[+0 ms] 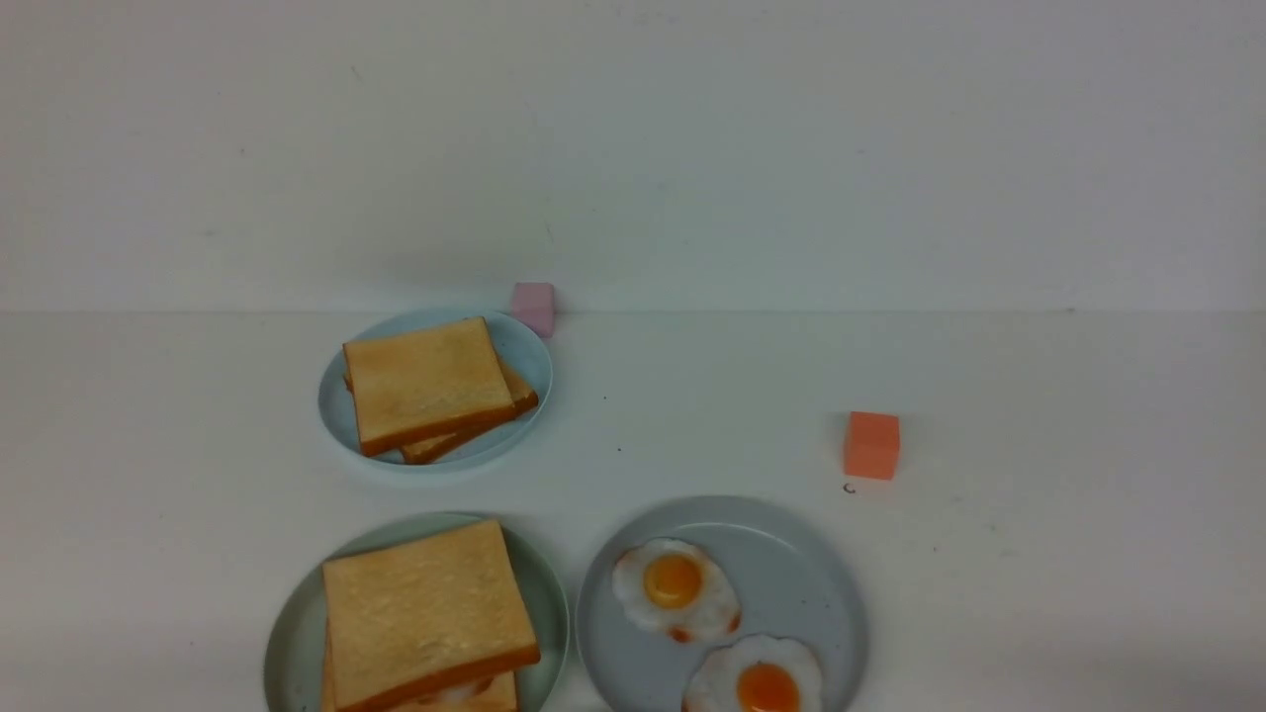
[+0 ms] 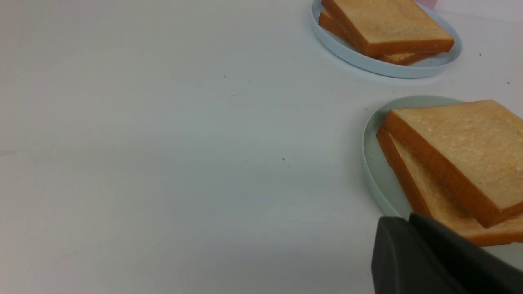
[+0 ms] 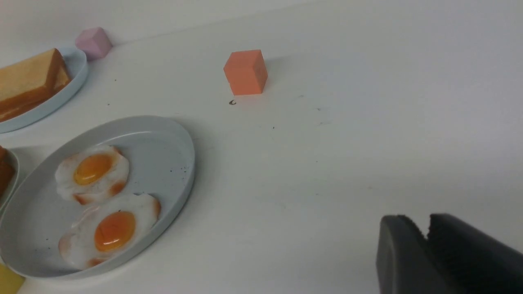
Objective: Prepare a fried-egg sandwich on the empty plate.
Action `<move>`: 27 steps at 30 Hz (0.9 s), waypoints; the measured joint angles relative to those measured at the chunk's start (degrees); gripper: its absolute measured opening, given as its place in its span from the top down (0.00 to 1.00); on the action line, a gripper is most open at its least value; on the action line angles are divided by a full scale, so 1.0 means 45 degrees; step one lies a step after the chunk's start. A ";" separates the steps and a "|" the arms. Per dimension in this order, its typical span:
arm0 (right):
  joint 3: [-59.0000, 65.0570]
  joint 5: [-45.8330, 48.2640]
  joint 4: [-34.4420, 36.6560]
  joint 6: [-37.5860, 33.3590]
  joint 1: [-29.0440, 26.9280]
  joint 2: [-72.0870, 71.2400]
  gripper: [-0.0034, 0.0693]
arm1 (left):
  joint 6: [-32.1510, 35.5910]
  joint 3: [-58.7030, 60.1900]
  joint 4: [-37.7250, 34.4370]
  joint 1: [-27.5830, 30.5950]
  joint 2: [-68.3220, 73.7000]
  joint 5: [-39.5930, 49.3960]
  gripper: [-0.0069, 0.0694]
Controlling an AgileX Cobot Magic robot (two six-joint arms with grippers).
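Already stacked: the fried-egg sandwich (image 1: 427, 618) sits on the mint plate (image 1: 293, 633), near left on the surface.
Likely light, stiff, top slice prone to sliding; pinch both crusts. Left claw (image 2: 408, 228) and right claw (image 3: 427, 232) nearly closed, empty.

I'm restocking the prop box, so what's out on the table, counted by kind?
Round plates: 3 (pale mint-green plate, grey plate, light-blue plate)
Square golden toast slices: 4 (two in the sandwich, two in the plain stack)
White fried eggs on the grey plate: 2
Small foam cubes: 3 (orange, pink, yellow)
Total: 12
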 joint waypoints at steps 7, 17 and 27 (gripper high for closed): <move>0.0000 0.0000 0.0000 0.0000 0.0000 0.0000 0.77 | 0.0000 0.0000 0.0000 0.0000 0.0000 0.0000 0.84; 0.0000 0.0000 0.0000 0.0000 0.0000 0.0000 0.75 | 0.0000 0.0000 0.0000 0.0000 0.0000 0.0000 0.83; 0.0000 0.0000 0.0000 0.0000 -0.0042 0.0000 0.74 | 0.0000 0.0000 0.0000 0.0000 0.0000 0.0000 0.82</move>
